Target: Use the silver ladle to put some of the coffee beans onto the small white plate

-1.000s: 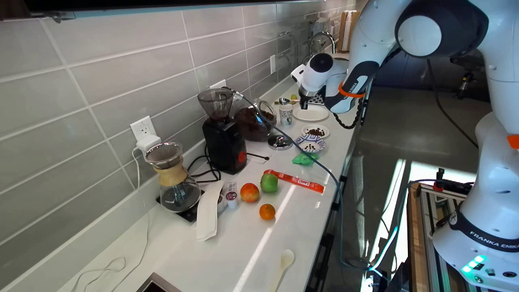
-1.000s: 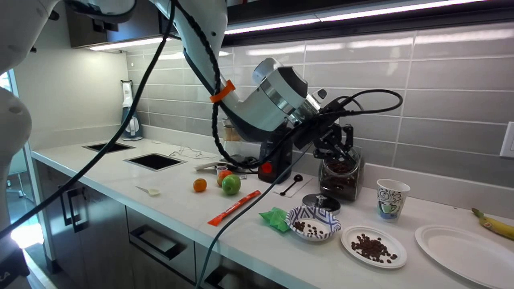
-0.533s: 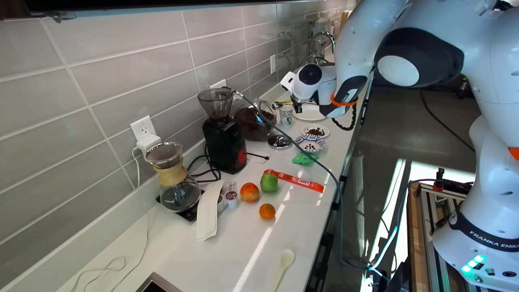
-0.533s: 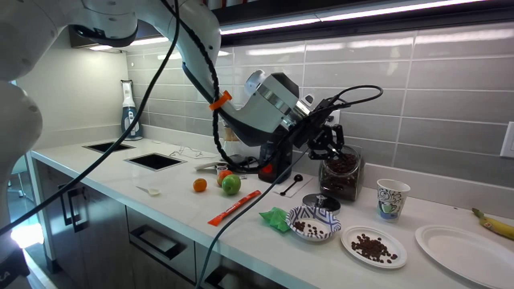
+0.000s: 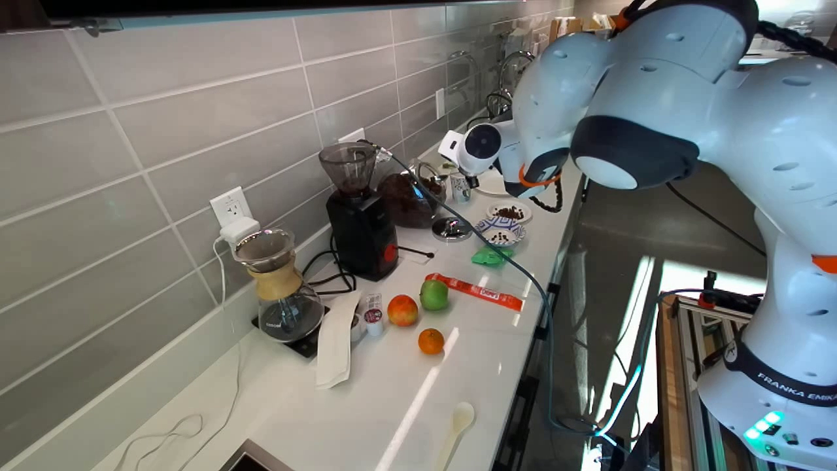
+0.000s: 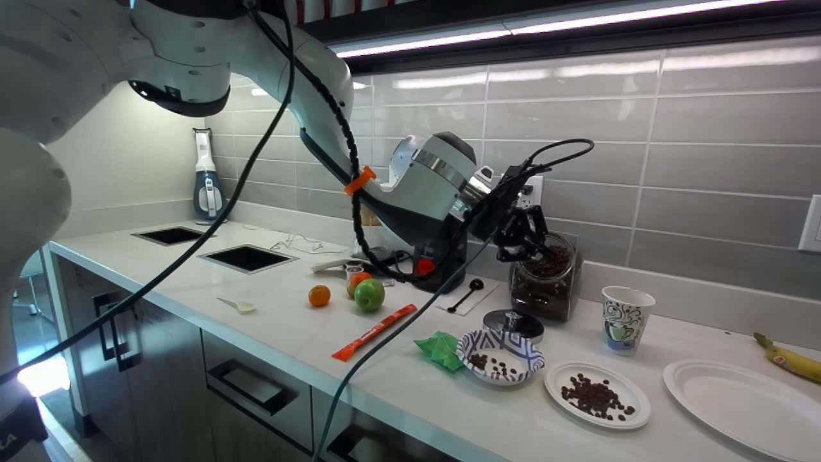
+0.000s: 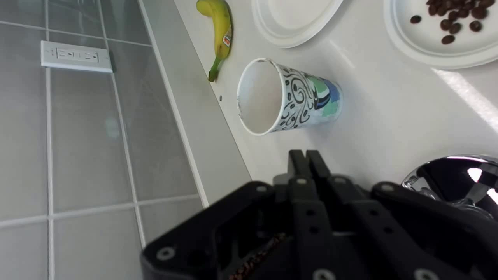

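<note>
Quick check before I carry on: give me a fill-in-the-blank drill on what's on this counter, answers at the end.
1. The small white plate holds loose, dark brown coffee ____.
2. It lies between the larger white plate and a blue-and-white patterned ____.
3. The paper cup stands ____, not tipped over.
4. In the wrist view, a curved yellow ____ shows near the paper cup.
Missing words: beans; bowl; upright; banana.
</note>
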Robot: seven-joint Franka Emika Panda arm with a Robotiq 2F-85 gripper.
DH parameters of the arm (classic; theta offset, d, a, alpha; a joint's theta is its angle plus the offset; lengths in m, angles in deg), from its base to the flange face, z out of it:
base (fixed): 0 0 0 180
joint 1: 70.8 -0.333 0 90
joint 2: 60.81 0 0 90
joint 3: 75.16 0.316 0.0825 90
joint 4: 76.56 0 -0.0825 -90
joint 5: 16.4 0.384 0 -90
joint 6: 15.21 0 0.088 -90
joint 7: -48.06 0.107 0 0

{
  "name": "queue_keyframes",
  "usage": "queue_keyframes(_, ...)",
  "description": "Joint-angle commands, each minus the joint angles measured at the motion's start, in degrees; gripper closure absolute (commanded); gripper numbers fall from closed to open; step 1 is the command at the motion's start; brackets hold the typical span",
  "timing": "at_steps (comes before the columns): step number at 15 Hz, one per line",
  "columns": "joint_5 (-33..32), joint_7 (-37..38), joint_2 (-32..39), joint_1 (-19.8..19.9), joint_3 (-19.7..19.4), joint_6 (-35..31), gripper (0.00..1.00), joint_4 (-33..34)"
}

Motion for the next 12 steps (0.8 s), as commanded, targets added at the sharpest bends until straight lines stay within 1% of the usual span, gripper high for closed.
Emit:
queue_keyframes(1,-0.17,1.23,6.94,-0.39,-2.40,-1.82,0.99,3.58)
queue_keyframes(6,0.75,2.42,13.58,-0.12,-3.37,-1.55,0.99,8.02)
queue_keyframes(9,1.01,2.61,16.28,0.29,-3.48,-1.16,0.99,10.36)
queue_keyframes(12,1.85,4.67,20.12,0.15,-4.72,-1.48,0.99,12.68)
